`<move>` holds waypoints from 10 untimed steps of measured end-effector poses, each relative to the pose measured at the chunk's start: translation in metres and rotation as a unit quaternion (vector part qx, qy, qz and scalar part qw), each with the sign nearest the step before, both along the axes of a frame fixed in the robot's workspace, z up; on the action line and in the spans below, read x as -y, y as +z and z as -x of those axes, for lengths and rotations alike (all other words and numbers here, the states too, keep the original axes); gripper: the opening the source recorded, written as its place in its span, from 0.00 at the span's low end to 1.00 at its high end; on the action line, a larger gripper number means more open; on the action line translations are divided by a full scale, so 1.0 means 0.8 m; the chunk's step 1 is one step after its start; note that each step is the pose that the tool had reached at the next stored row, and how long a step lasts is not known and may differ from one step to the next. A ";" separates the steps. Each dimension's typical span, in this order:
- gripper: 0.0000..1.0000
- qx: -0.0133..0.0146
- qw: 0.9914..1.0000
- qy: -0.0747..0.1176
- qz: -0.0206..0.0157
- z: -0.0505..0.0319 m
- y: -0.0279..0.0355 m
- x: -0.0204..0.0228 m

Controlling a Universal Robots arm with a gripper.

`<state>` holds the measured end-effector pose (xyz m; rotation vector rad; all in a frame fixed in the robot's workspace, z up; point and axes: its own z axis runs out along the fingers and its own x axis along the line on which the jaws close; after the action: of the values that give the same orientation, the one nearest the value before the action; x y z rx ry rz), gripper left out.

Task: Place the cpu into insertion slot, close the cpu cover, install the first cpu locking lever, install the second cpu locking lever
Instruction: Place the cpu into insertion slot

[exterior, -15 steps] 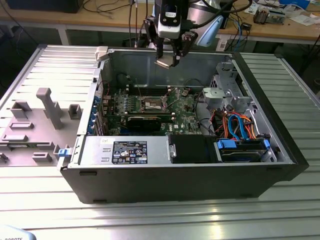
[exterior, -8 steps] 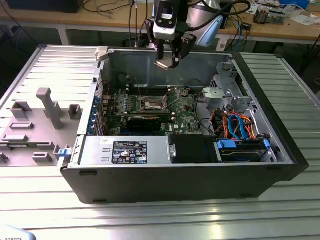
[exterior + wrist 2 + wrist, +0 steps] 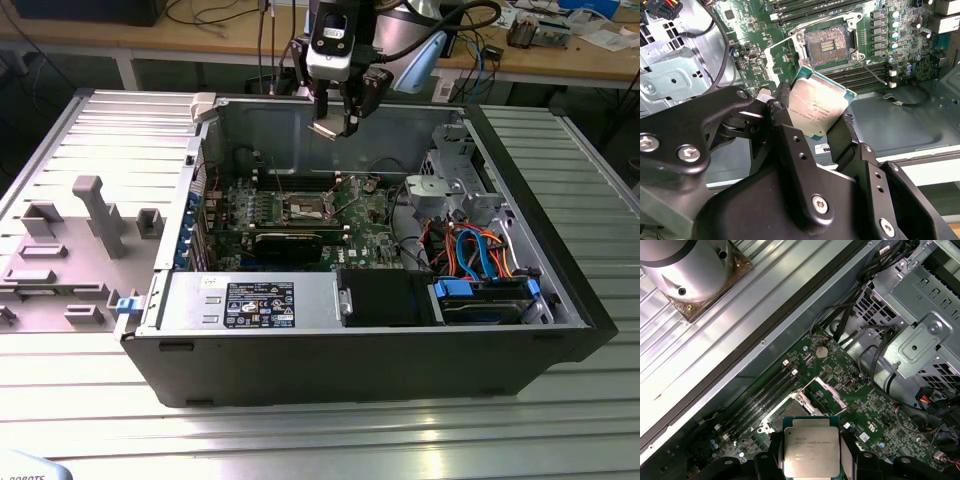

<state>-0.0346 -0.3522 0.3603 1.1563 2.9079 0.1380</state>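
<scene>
1. Cpu [image 3: 820,107] is clamped by two opposite edges between the jaws of the gripper [image 3: 814,111], silver top showing.
2. Insertion slot [image 3: 827,44] lies uncovered beyond the jaw tips, apart from the chip.
3. Cpu cover [image 3: 831,391] stands swung open beside that slot.
4. Computer case [image 3: 330,365] sits below the jaws.

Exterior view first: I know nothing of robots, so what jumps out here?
An open computer case lies on the metal table, its green circuit board bare. Above it hangs the gripper, shut on the cpu, a silver square chip. Lower down, the insertion slot stands uncovered.
</scene>
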 end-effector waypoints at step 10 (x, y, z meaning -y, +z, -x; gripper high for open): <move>0.54 0.000 1.000 -0.006 0.000 0.001 -0.0012 0.0000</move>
<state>-0.0351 -0.3522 0.3593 1.1728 2.9007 0.1376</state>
